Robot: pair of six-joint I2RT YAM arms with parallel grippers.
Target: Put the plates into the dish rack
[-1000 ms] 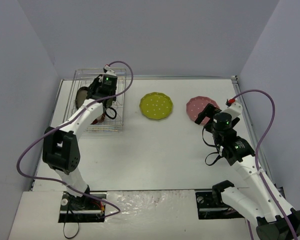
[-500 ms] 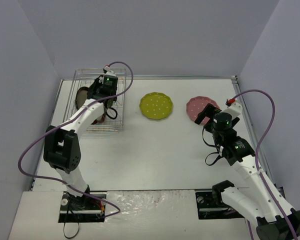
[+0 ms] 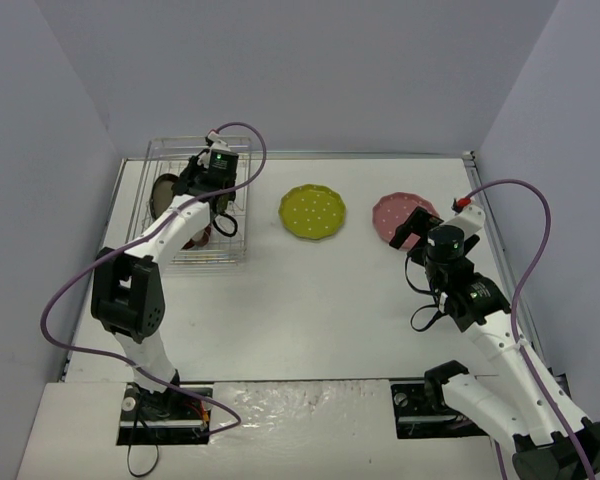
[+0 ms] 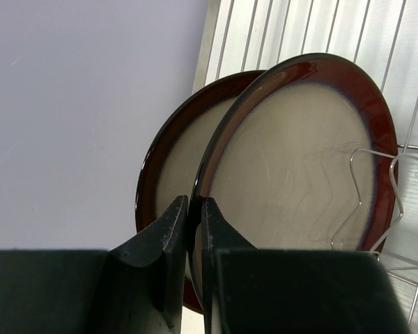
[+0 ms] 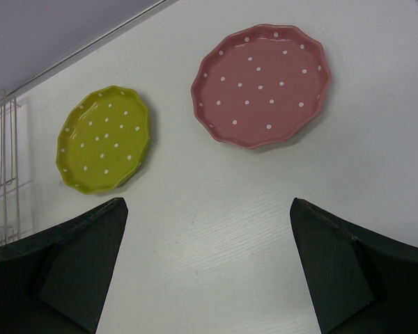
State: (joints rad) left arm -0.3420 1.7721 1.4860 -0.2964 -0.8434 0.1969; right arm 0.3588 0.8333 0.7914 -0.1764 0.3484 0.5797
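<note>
Inside the dish rack (image 3: 225, 250), the left gripper (image 4: 194, 212) is clamped on the rim of the front red-brown plate (image 4: 299, 160). That plate stands on edge, just ahead of the rear red-brown plate (image 4: 177, 149). Right of the rack, the yellow-green plate (image 3: 312, 212) lies flat on the surface (image 3: 310, 310), with the pink plate (image 3: 390, 213) farther right. Farthest from the rack, the right gripper (image 5: 207, 203) hangs wide open and empty near the pink plate.

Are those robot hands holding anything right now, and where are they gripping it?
The left gripper pinches the front red-rimmed plate by its rim. The right gripper is open and holds nothing.
</note>
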